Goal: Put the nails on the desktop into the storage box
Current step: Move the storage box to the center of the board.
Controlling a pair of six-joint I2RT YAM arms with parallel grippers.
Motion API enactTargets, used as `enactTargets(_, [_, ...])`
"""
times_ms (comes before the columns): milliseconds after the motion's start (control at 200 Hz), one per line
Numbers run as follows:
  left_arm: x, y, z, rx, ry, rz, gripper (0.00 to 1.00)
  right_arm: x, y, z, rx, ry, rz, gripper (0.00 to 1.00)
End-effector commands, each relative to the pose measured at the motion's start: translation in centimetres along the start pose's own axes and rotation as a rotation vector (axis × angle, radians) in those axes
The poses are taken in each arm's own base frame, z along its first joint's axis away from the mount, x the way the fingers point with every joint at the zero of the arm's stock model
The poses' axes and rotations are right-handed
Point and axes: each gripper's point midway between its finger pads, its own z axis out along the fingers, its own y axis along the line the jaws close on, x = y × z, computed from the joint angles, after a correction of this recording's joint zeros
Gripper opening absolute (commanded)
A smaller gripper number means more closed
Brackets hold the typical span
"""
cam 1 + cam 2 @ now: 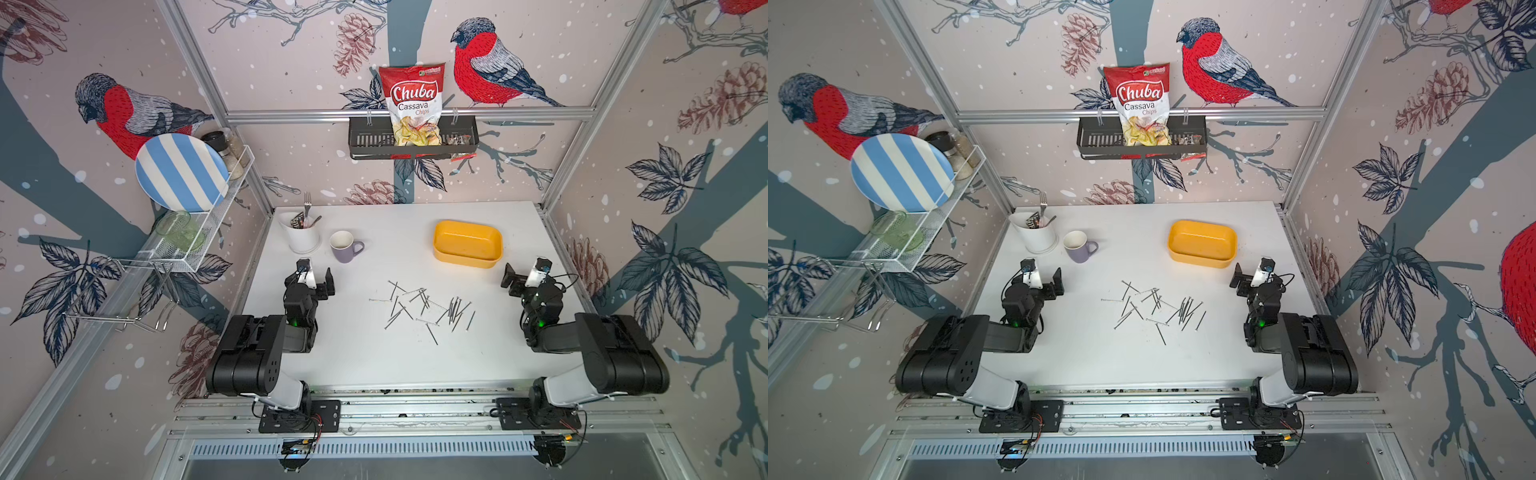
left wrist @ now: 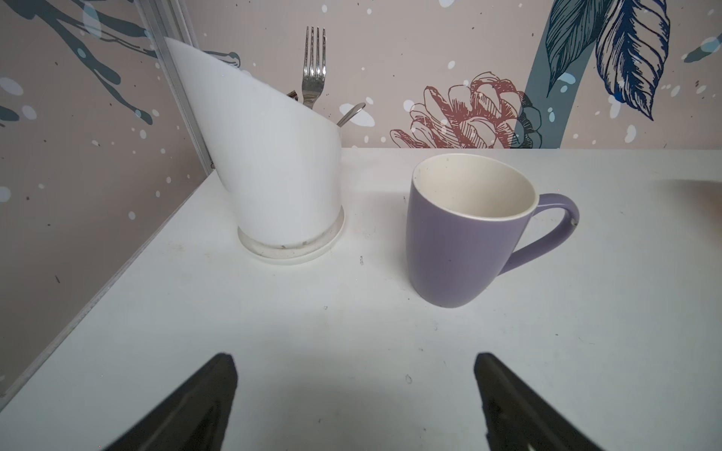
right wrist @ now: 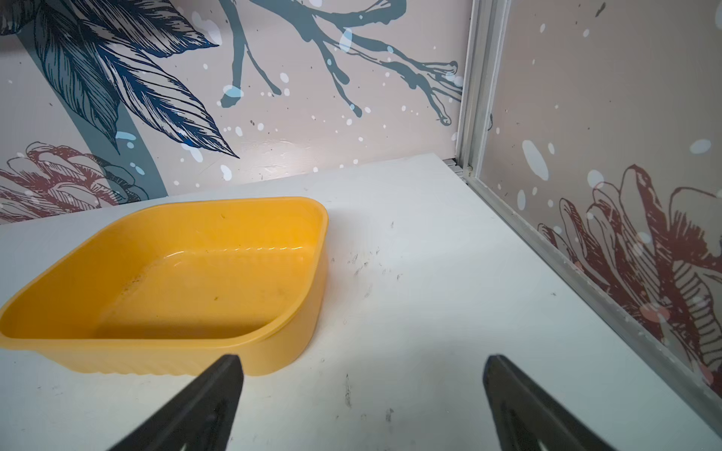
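My two arms sit folded at the near corners of the desktop [image 1: 374, 361], and neither hand has anything in it. My left gripper [image 2: 353, 361] has its jaws spread wide over bare table, facing the purple mug [image 2: 465, 230] and the white utensil holder [image 2: 273, 156]. My right gripper [image 3: 361, 363] is likewise spread wide and empty, near a front corner of the storage box [image 1: 466, 262]. The nails [image 1: 422, 305] all lie in a loose scatter on the middle of the desktop, between my two arms. Some cross one another, and a tighter bunch lies nearly parallel on the side toward my right arm. The box stands farther back, apart from the pile. In both top views and in my right wrist view its floor shows bare yellow, with no nail in it. So I judge the task to be at its very start: nothing is delivered, and every nail has yet to be picked up and carried across. That is probably work for my right arm, which is the nearer to both.
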Motion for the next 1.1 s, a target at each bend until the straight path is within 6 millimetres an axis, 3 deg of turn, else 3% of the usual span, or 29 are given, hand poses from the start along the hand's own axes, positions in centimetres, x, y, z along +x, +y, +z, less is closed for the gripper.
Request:
enactTargets(0, [-1.42,0.07,0.04,0.000,-0.053,-0.006,0.97,-0.68,-0.07,0.00,0.006,-0.026,0.010,1.00])
enactTargets(1090, [-1.35,0.04,0.03,0.003,-0.051,-0.007,0.97,-0.58,-0.18,0.05,-0.005,-0.014,0.022,1.00])
